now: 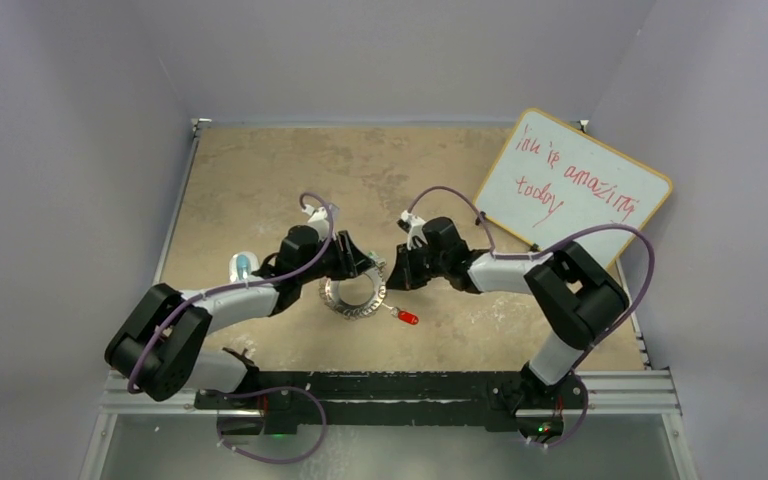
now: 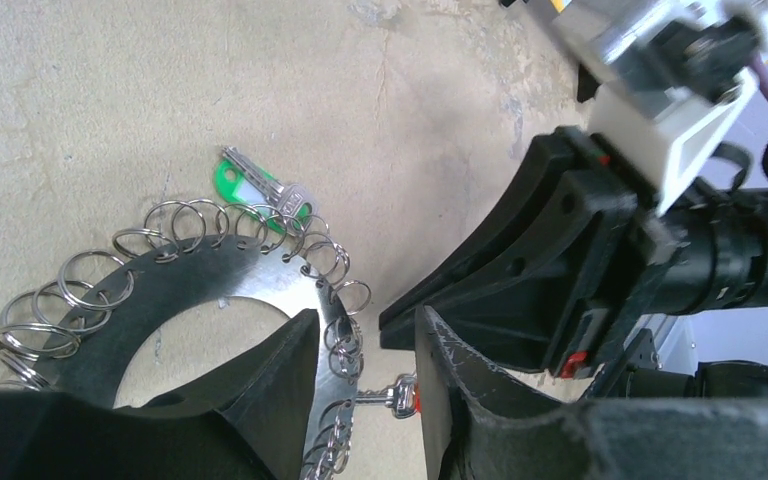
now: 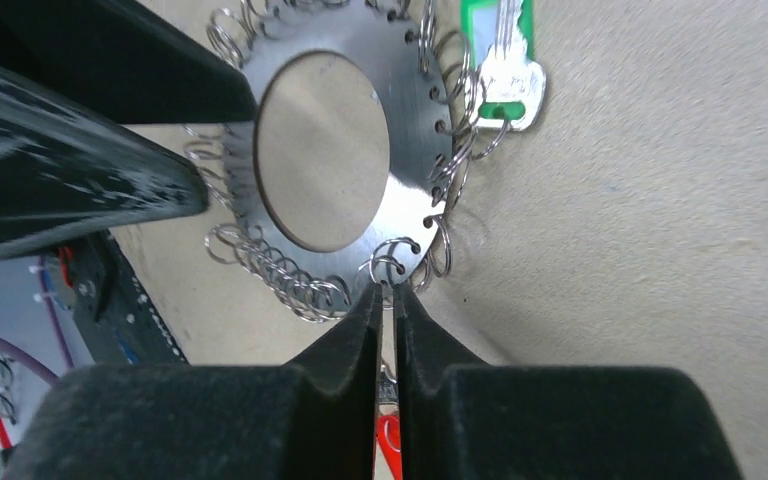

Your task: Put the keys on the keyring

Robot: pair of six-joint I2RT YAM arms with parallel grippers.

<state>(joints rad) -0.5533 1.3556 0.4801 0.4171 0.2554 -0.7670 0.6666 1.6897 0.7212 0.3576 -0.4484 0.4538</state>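
Keyring [image 3: 412, 125] is lying flat on the table [image 1: 260, 180], green key [image 2: 260, 192] seemingly looped on its rim, red key [image 1: 407, 317] sitting loose beside it. Left gripper [image 2: 365, 322] is hovering above the rim, half-open. Right gripper [image 3: 388, 292] is near-shut at a rim loop [image 3: 392, 262]; can't tell if it's gripping. Keys are looking light, stiff and slippery, so I'm favouring the plastic head.

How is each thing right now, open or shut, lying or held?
keyring: flat on the table
left end effector: part open, above the keyring's rim
right end effector: shut, tips at the keyring's rim
green key: lying at the keyring's rim, not held
red key: lying beside the keyring, not held
whiteboard: tilted, red writing on it
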